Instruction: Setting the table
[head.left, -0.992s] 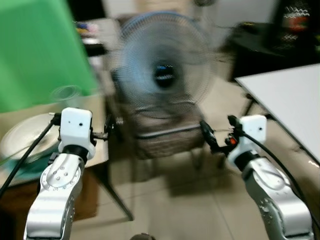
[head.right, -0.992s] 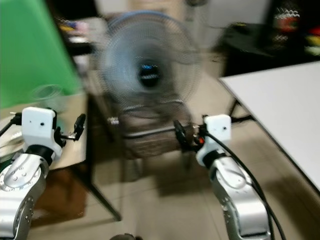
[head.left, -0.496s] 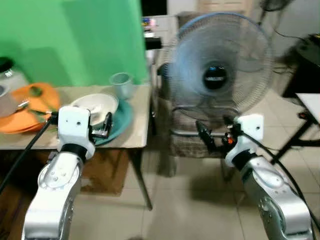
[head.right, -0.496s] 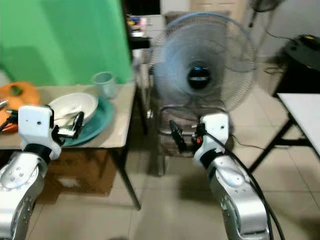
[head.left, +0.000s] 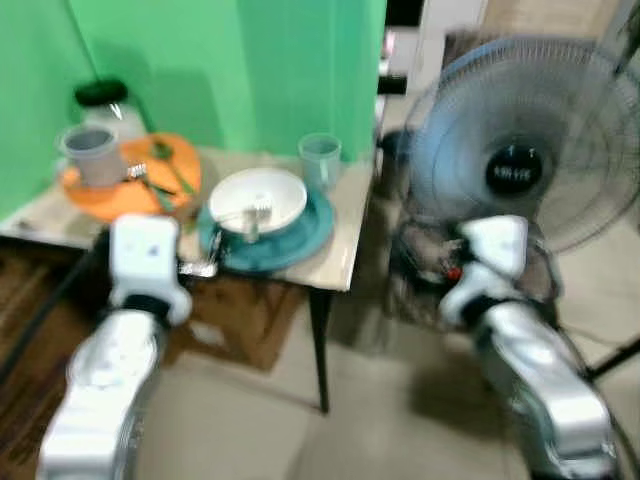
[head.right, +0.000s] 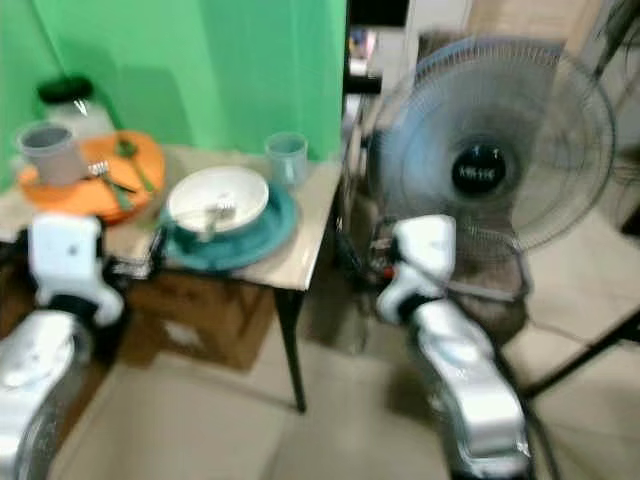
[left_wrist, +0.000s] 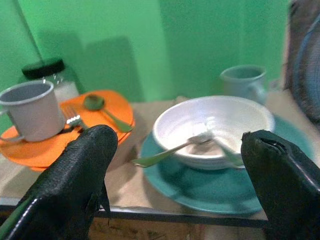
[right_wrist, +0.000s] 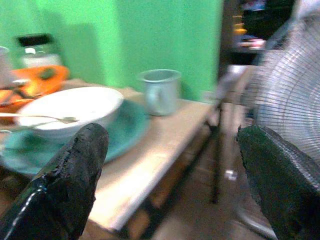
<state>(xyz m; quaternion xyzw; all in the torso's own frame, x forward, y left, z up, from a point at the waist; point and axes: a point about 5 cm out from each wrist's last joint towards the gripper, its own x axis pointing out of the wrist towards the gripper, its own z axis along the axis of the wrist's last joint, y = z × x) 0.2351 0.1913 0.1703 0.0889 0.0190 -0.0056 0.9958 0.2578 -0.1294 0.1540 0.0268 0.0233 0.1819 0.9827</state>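
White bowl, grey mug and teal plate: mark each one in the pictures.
white bowl (left_wrist: 235, 117), left wrist view, on its outer wall.
grey mug (left_wrist: 27, 112), left wrist view, on its side wall.
teal plate (left_wrist: 220, 192), left wrist view, on the bare rim in front of the bowl.

The left gripper (left_wrist: 182, 165) has its two black fingers (left_wrist: 75, 185) spread wide apart, holding nothing, just short of the bench (left_wrist: 127, 187) edge. Between them sits a white bowl (left_wrist: 215, 125) on a teal plate (left_wrist: 210, 187), with a fork (left_wrist: 172, 150) leaning out over the bowl's rim. Behind the bowl stands a pale green cup (left_wrist: 245, 82). On an orange plate (left_wrist: 107, 112) rest a grey mug (left_wrist: 30, 110), a green spoon (left_wrist: 102, 110) and what looks like a second fork (left_wrist: 72, 120). A black-lidded jar (left_wrist: 47, 75) stands against the green wall (left_wrist: 150, 40).
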